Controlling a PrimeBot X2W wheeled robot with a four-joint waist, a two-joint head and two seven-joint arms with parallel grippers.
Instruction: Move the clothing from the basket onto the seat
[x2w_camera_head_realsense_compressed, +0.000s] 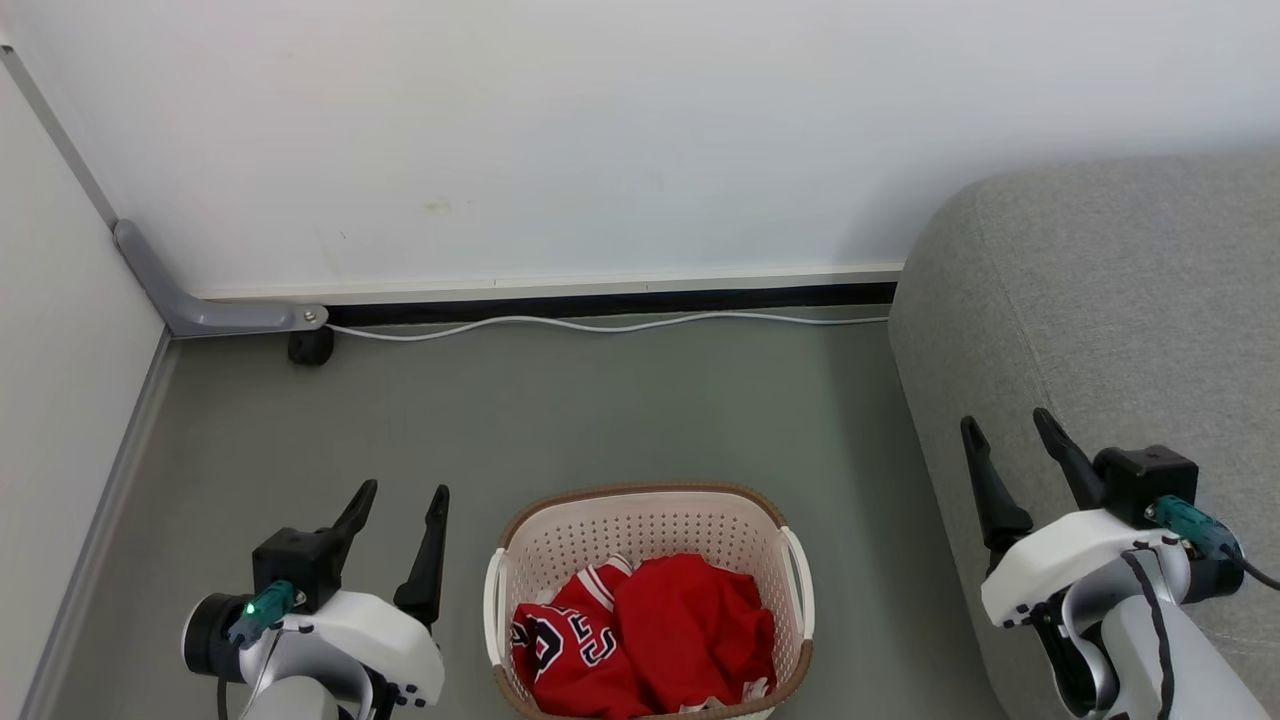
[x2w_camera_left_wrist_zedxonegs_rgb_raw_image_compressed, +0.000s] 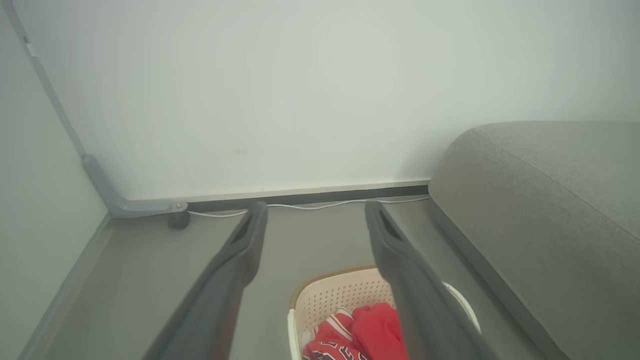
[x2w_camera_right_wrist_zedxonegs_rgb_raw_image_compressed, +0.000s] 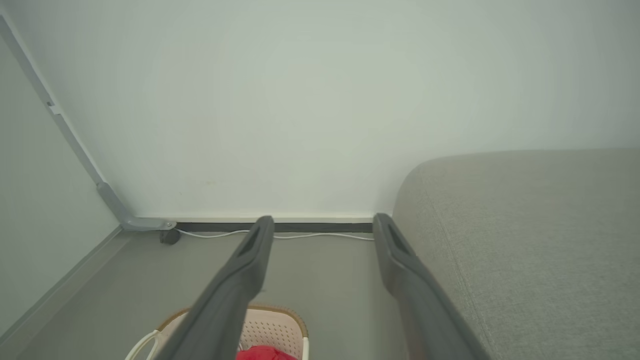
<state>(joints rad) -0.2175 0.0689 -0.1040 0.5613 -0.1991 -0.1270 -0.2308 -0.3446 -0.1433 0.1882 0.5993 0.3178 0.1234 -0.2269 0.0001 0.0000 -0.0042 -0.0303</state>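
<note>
Clothing (x2w_camera_head_realsense_compressed: 690, 625): soft, light, floppy heap in basket (x2w_camera_head_realsense_compressed: 640, 500).
Hold: pinch the top red fold, I'd say.
Claws: left gripper (x2w_camera_head_realsense_compressed: 405, 487), right gripper (x2w_camera_head_realsense_compressed: 1003, 416) both splayed wide, empty.

The left gripper (x2w_camera_head_realsense_compressed: 405, 488), white shell with two long dark fingers, sits low just left of the cream perforated plastic basket (x2w_camera_head_realsense_compressed: 640, 492), jaws spread wide, nothing in them. The right gripper (x2w_camera_head_realsense_compressed: 1003, 418) is further off to the basket's right, same deal, fingers angled up.

White cable (x2w_camera_head_realsense_compressed: 600, 327) on grey floor (x2w_camera_head_realsense_compressed: 600, 420), grey bracket (x2w_camera_head_realsense_compressed: 240, 316) by white wall (x2w_camera_head_realsense_compressed: 600, 140)
</note>
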